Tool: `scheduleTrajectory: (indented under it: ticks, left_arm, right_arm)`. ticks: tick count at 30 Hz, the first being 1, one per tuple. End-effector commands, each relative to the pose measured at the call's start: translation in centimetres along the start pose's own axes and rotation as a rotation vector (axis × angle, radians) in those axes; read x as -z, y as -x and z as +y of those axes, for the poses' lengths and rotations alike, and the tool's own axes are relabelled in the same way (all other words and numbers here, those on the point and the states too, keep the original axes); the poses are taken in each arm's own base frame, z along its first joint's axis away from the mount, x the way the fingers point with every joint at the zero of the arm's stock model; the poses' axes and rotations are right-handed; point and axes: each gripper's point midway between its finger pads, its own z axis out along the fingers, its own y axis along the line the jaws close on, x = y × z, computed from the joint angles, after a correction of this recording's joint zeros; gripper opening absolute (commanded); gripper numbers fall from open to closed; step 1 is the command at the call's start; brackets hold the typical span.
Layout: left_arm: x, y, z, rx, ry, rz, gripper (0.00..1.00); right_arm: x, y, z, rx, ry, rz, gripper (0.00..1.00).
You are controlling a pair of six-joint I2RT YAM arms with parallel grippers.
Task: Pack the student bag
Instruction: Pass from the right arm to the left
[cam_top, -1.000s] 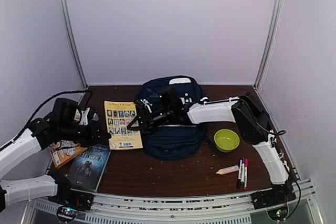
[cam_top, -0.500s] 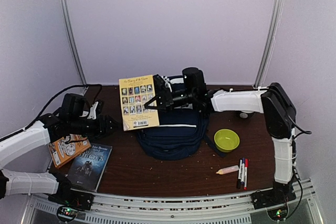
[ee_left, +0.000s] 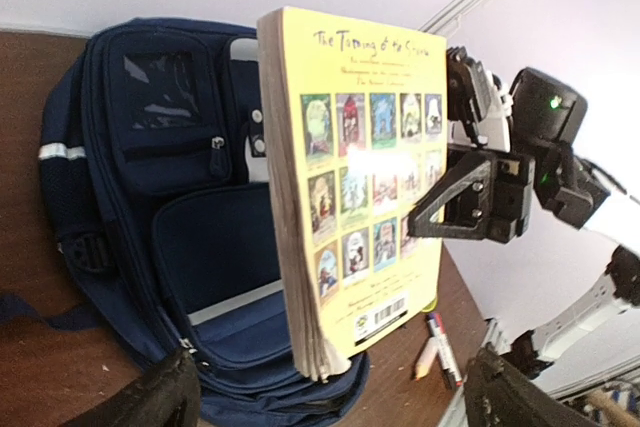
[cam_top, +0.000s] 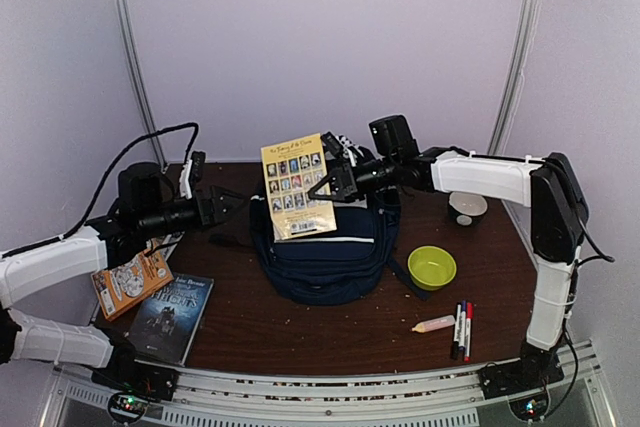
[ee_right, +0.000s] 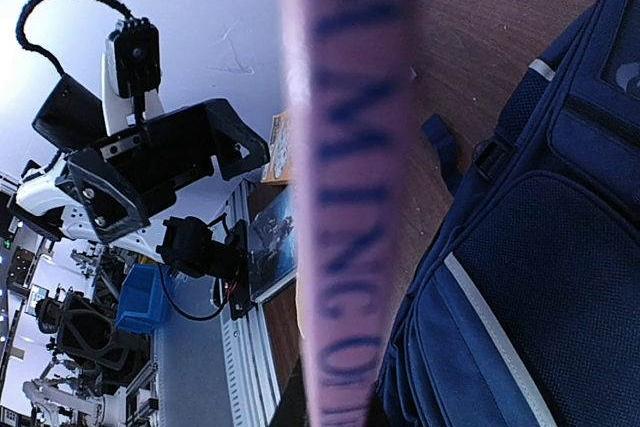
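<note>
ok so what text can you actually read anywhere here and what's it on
"The Taming of the Shrew": top of the back cover of the yellow book, last word faint.
"AMING OF": its spine, blurred and cut off by the frame.
Small print and barcode digits on that back cover: too small.
Covers of the dark book and orange book: too blurred.

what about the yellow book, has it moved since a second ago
Yes. The right gripper already held it left of the student bag; now the right gripper holds the yellow book upright above the bag, higher and further right.
</note>
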Motion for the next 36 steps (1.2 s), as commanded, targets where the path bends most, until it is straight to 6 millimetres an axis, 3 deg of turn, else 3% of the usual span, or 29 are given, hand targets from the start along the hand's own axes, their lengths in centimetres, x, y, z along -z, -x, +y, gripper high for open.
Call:
scheduleTrajectory:
  ticks: [1,7,14,20,27,36]
  left_arm:
    - [-1.4,2.9,-2.8,-0.100,-0.066,-0.094,0.98]
    - [-4.3,2.5,-3.3,-0.103,-0.087,-0.059,0.98]
    - [-7.0,0.7,-4.4,-0.071,-0.156,0.016,0.94]
    - [-7.4,-1.0,-5.2,-0.023,-0.279,0.052,0.75]
    - [-7.5,-2.5,-4.4,0.030,-0.286,0.090,0.46]
    - [-7.2,-3.2,-3.4,0.063,-0.242,0.105,0.35]
  right_arm:
    - [1.3,0.8,1.6,0.061,0.003,-0.010,0.00]
    - [1.9,1.0,3.0,0.060,0.042,-0.031,0.00]
    - [2.4,2.2,4.7,0.040,0.124,-0.080,0.00]
    - [3.2,3.1,5.4,0.030,0.159,-0.119,0.00]
    - [4.0,3.4,4.9,0.024,0.154,-0.137,0.00]
    - [4.6,3.3,4.2,0.019,0.141,-0.148,0.00]
